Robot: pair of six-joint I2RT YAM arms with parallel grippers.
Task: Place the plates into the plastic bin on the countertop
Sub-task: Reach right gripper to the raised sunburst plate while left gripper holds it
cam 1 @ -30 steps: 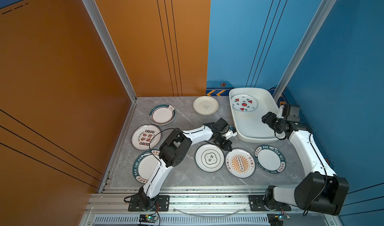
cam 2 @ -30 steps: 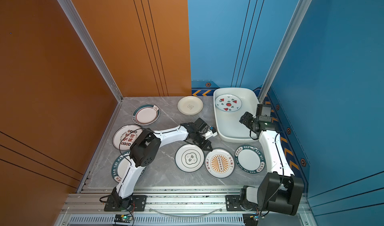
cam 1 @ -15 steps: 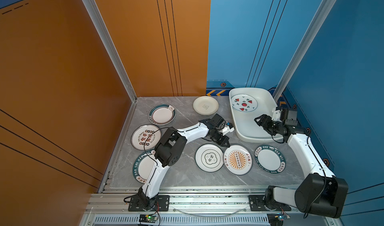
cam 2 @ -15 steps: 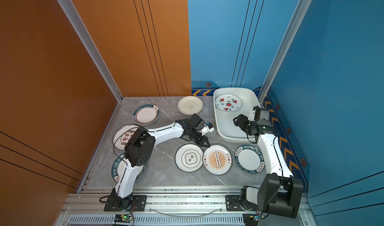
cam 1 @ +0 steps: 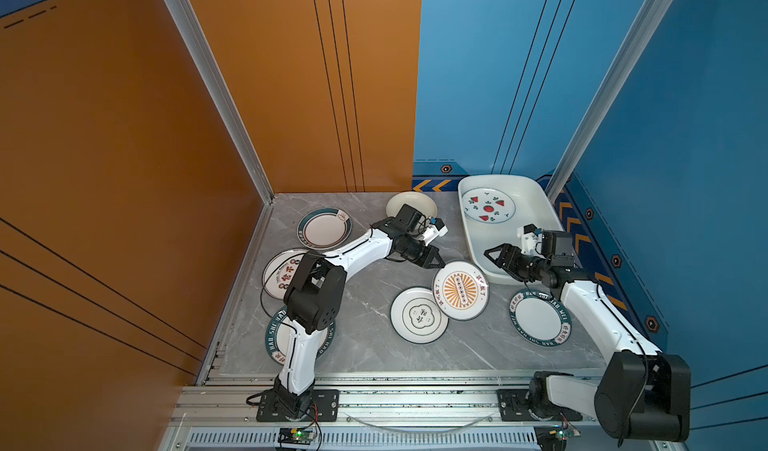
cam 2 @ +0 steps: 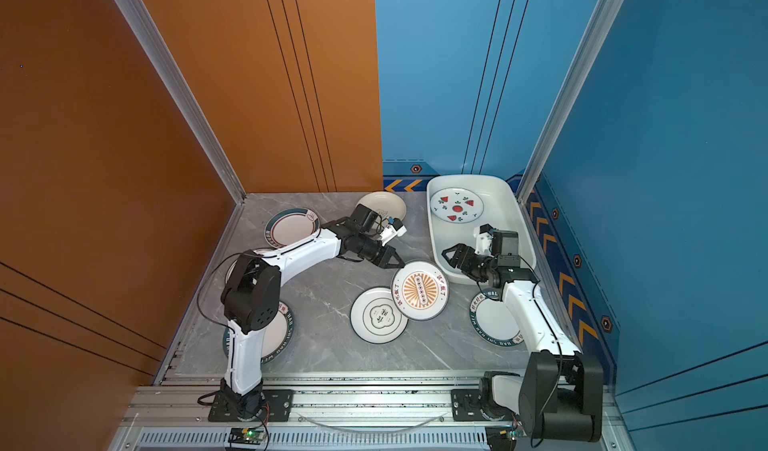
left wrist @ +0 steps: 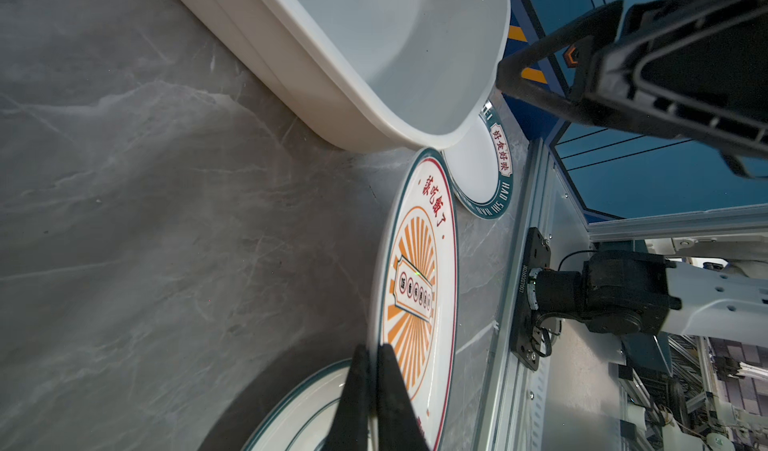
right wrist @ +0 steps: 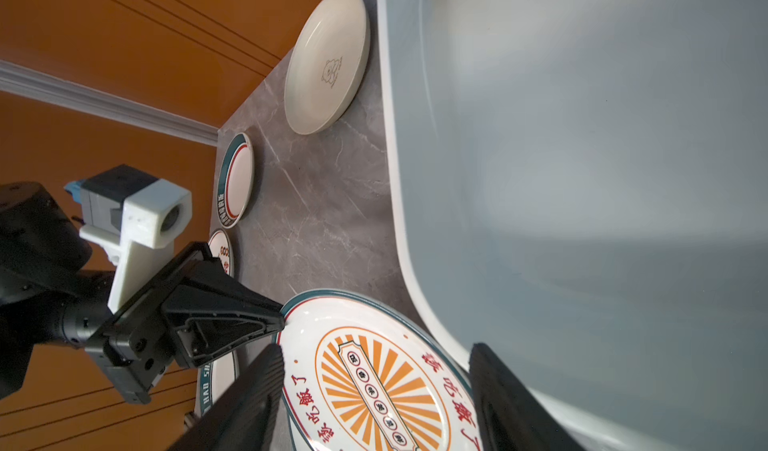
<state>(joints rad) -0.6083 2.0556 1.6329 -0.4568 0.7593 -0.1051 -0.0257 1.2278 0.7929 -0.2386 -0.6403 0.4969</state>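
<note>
Plates occupy several stations on the countertop [cam 1: 365, 303], which fills the lower middle of both top views. Item under handling: sunburst plate [cam 1: 460, 290], just right of frame centre and just below the near end of the bin [cam 1: 486, 231].

Grip: the left gripper [cam 1: 437, 260] is clamped on that plate's upper-left rim. The left wrist view confirms both fingers [left wrist: 392, 399] pinched onto the rim (no gap visible against the china). In the top views the plate's lower-left edge overlaps the white plate [cam 1: 419, 315] with the clover-shaped mark. A shadow lies under the gripped side in the left wrist view, so that side stands clear of the surface. Whether the far edge touches the countertop cannot be determined.

Second arm: the right gripper [cam 1: 491, 260] hovers over the bin's near end, right of centre, jaws spread wide and holding nothing. In the right wrist view its fingers [right wrist: 253, 399] frame the sunburst plate [right wrist: 382, 390]; no contact is seen.

Bin contents: one watermelon plate [cam 1: 488, 206], flat at the far end.

On the countertop:
- cream plate [cam 1: 409, 203], left of the bin, partly behind the left wrist
- green-rimmed plate [cam 1: 324, 228], upper left
- red-character plate [cam 1: 276, 272], below it
- left lettered plate [cam 1: 277, 339], under the left arm
- right lettered plate [cam 1: 540, 318], lower right, beside the right arm
</note>
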